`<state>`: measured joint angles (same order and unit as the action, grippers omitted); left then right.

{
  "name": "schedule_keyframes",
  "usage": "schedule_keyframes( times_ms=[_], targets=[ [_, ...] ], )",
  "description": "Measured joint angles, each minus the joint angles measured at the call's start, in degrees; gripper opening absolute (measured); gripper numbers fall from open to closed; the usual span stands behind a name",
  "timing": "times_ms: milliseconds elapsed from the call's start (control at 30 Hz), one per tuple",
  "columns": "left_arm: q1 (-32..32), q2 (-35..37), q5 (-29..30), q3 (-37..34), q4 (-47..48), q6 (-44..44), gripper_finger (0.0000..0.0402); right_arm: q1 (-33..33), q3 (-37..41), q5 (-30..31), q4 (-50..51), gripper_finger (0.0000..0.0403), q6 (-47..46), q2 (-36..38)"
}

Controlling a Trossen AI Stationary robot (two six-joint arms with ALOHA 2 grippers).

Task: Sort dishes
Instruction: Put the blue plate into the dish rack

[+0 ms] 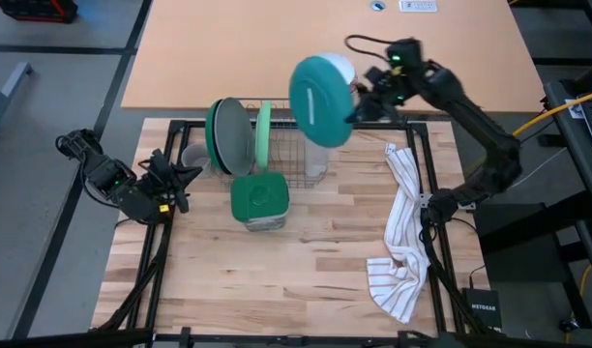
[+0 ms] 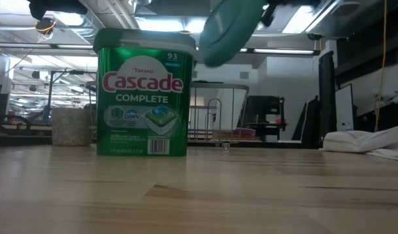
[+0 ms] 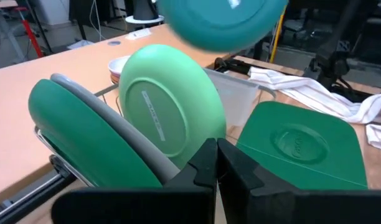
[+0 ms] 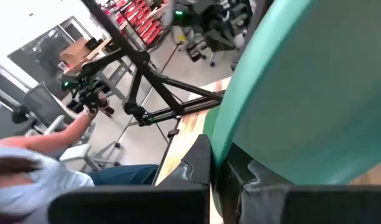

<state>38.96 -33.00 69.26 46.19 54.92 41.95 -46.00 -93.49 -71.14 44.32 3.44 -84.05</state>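
On the wooden counter [image 1: 306, 261] stand one wire dish rack [image 1: 286, 155], one green Cascade detergent tub [image 2: 142, 91] just in front of it, and one white striped towel [image 1: 402, 232] to the right. Three plates stand upright in the rack: dark green [image 3: 78, 130], grey [image 1: 234, 137] and light green [image 3: 169, 102]. A fourth, the teal plate [image 1: 320, 100], hangs above the rack, its rim clamped in the right gripper [image 1: 359, 104] jaws; the left gripper [image 1: 180, 174] rests left of the rack, jaws closed on nothing.

Both arms were dark, jointed and matte. The right arm [image 1: 470, 116] carried a small green light near its wrist and a black cable looping off it. The left arm [image 1: 117, 184] showed orange-yellow wiring and bundled black cables
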Motion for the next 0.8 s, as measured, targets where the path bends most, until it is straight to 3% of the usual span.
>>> schedule_keyframes(
  times_ms=[300, 500, 667, 733, 800],
  targets=[
    [0.0, 0.01, -0.05, -0.01, -0.04, -0.28, 0.0001, -6.28, 0.08, -0.38, 16.82, 0.0006, 14.77, 15.32],
    [0.0, -0.1, -0.59, 0.0, -0.56, 0.55, 0.0001, -6.51, 12.57, -6.6, 15.74, 0.0006, 18.82, 25.91],
    [0.0, -0.14, -0.67, 0.0, -0.76, 2.81, 0.0001, -6.51, 30.44, -10.54, 2.27, 0.0006, 17.27, 34.96],
    [0.0, -0.31, -0.66, 0.0, -1.01, 2.95, 0.0001, -5.63, 37.48, -10.29, -8.55, 0.0006, 10.97, 37.24],
    [0.0, -0.68, -0.62, 0.0, -2.17, 2.86, 0.0001, -3.12, 43.9, -5.2, -23.04, 0.0006, 0.27, 38.25]
  ],
)
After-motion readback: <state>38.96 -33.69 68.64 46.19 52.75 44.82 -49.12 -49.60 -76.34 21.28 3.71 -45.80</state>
